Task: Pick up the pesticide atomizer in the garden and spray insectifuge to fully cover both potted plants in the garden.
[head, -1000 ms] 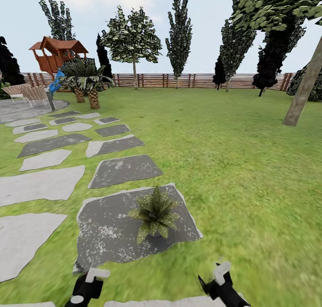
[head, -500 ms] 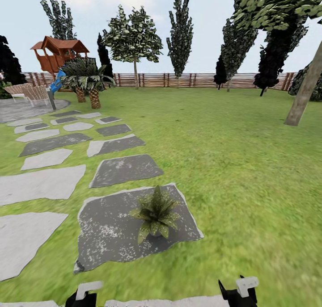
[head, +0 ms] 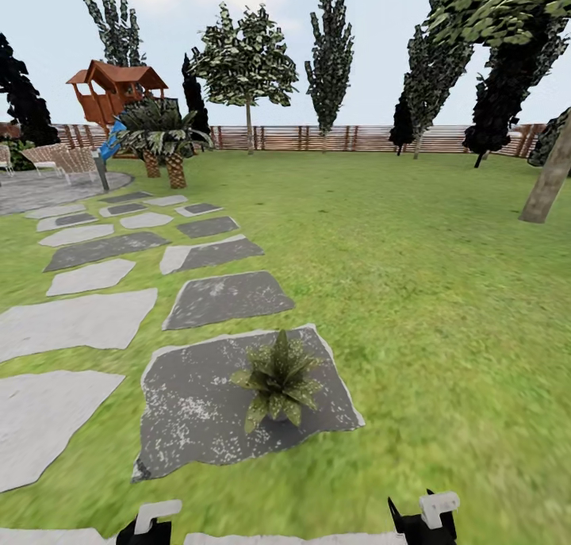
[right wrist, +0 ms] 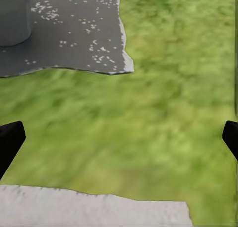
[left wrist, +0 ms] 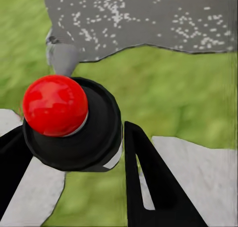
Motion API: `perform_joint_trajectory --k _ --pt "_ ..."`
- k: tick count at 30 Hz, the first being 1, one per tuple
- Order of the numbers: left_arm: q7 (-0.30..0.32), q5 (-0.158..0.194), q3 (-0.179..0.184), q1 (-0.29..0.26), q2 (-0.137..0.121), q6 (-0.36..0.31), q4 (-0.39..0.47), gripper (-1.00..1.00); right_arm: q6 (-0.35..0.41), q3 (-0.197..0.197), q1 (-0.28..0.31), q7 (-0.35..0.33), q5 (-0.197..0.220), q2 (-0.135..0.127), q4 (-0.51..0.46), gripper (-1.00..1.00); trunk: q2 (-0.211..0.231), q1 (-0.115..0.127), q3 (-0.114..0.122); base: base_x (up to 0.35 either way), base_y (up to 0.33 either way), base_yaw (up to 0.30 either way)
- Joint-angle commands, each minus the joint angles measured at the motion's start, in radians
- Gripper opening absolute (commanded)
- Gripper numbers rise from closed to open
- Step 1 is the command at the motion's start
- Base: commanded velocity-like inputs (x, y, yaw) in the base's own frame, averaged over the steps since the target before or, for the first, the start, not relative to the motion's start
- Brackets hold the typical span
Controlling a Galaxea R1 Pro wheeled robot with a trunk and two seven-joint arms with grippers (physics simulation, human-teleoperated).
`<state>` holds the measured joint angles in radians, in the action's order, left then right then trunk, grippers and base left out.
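Down low, the left gripper (left wrist: 69,152) has its black fingers (left wrist: 148,182) closed around the pesticide atomizer (left wrist: 74,123), seen from above with its red bit on top. The right gripper (right wrist: 119,138) is wide open, over grass (right wrist: 163,113). Just ahead, one potted plant (head: 276,378) sits on a dark stepping stone (head: 198,402). Far off stand a wooden fence (head: 357,137) and a playhouse (head: 115,89).
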<state>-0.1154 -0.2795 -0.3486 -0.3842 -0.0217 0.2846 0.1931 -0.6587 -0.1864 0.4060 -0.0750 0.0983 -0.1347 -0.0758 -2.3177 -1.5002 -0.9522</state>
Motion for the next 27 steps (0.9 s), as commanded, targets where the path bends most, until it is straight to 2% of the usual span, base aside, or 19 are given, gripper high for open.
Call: perform_joint_trajectory --k 1,5,22,27 --pt "-0.004 -0.011 -0.004 0.0 0.0 0.005 -0.001 -1.0 -0.002 -0.004 0.0 -0.008 0.011 0.001 0.001 1.0 0.0 0.0 -0.001 0.17 -0.23 0.001" --pt "-0.004 -0.011 -0.004 0.001 0.002 0.006 -0.001 -1.0 -0.002 -0.004 0.001 -0.008 0.011 0.001 0.001 1.0 0.0 0.0 -0.001 0.062 -0.263 -0.092" --pt "-0.004 -0.012 -0.003 0.001 0.002 0.005 -0.001 -1.0 -0.002 -0.002 0.0 -0.008 0.011 0.0 0.001 1.0 0.0 0.0 -0.001 0.0 -0.277 -0.297" --pt "-0.004 -0.014 -0.001 0.001 0.002 0.005 -0.001 -1.0 -0.002 -0.002 0.0 -0.008 0.011 0.0 0.0 1.0 0.0 0.0 -0.001 0.069 -0.296 -0.086"
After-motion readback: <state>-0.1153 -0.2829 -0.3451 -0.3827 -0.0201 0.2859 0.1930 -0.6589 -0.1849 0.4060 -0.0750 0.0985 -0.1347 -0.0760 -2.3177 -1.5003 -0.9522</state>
